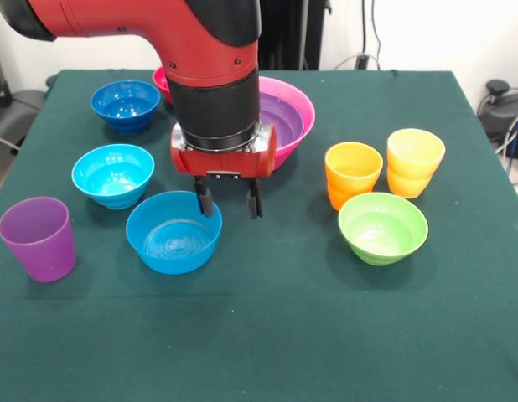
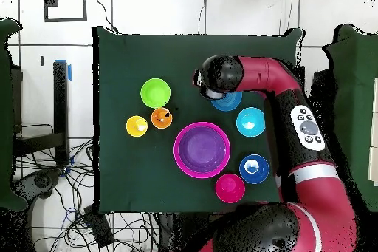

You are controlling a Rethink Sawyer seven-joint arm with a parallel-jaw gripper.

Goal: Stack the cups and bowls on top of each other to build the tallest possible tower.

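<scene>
One purple bowl (image 1: 280,117) nested in hot-pink bowl (image 1: 299,105); other bowls empty.

Purple bowl (image 1: 284,117) nests in the hot-pink bowl (image 1: 303,105); other bowls and cups stand apart, upright.

No legible text, label, brand, number or sign appears on any cup, bowl, arm or table surface.
</scene>
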